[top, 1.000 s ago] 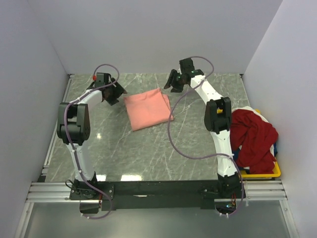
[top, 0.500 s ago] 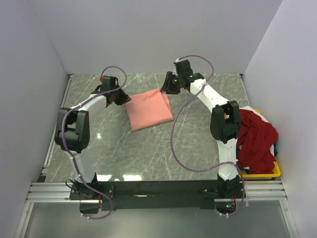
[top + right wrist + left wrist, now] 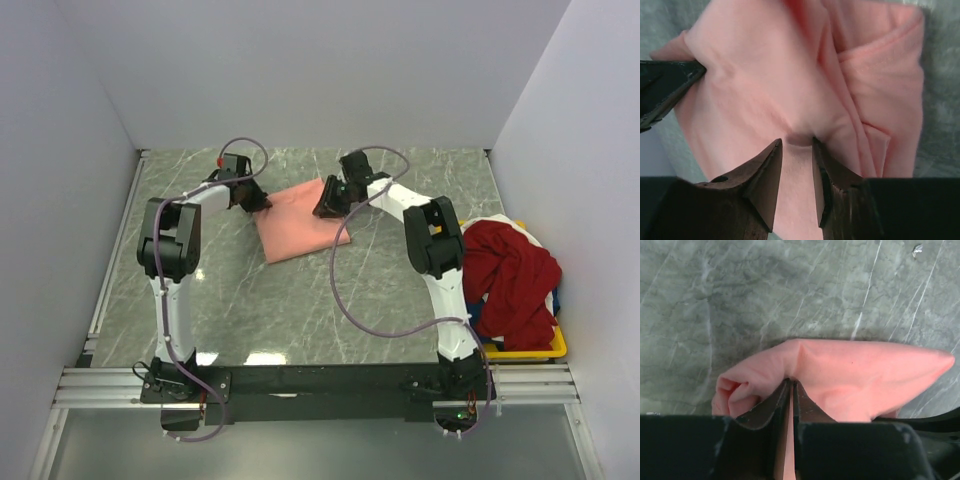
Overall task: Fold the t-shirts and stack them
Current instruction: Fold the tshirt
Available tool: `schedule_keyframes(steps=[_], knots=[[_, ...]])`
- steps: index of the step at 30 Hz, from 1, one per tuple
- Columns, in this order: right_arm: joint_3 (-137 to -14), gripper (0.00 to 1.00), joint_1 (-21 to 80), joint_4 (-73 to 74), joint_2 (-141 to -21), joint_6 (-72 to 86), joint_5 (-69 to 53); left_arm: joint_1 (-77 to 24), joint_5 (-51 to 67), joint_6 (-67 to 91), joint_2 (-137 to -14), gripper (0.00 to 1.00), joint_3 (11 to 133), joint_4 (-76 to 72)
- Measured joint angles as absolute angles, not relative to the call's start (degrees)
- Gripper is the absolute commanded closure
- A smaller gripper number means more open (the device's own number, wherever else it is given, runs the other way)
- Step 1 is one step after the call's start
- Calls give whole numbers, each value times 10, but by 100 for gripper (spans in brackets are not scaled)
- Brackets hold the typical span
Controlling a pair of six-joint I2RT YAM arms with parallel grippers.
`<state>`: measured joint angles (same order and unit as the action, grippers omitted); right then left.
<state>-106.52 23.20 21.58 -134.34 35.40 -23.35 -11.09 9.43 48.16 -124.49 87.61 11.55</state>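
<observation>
The salmon-pink t-shirt (image 3: pixel 300 225) lies folded on the marble table, toward the back. My left gripper (image 3: pixel 255 200) is at its far left corner, jaws shut on a bunched fold of the pink cloth (image 3: pixel 850 370). My right gripper (image 3: pixel 325 203) is on the shirt's right part, short of the far corner, pressed down onto the pink cloth (image 3: pixel 790 75). Its fingers (image 3: pixel 767 175) still stand apart, with cloth puckered between the tips. The deep red t-shirt (image 3: pixel 510 275) is heaped over the bin at the right, with a bit of dark blue cloth (image 3: pixel 556 298) beside it.
A yellow plastic bin (image 3: pixel 553 347) sits at the table's right front under the red heap. Purple cables loop off both arms above the table. White walls close in the back and both sides. A metal rail runs along the near edge.
Both grippers came inward and down onto the pink shirt, the left at its far left corner, the right on its right part. The left one closed on the cloth. The right one's jaws have narrowed.
</observation>
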Motion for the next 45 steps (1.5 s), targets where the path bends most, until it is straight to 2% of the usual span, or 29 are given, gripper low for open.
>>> schedule_keyframes(steps=[7,15,21,26,30,33,37,39,45], knots=[[-870,63,230,99,-1256,402,-249,-120,99,492,-1206,87,798,59],[-622,65,246,4,-1103,426,-246,-174,87,524,-1084,87,617,10],[-495,65,299,-4,-994,441,-221,-212,73,532,-986,69,526,20],[-491,64,333,22,-936,442,-194,-212,67,526,-902,67,524,34],[-531,64,332,39,-930,439,-175,-213,67,528,-827,82,515,30],[-575,64,331,44,-947,436,-173,-216,69,531,-792,89,482,13],[-640,64,326,41,-1005,433,-176,-218,73,533,-806,94,449,14],[-662,64,319,41,-1036,431,-179,-218,74,533,-828,99,442,13],[-712,65,275,59,-1132,421,-193,-218,74,533,-904,99,438,0]])
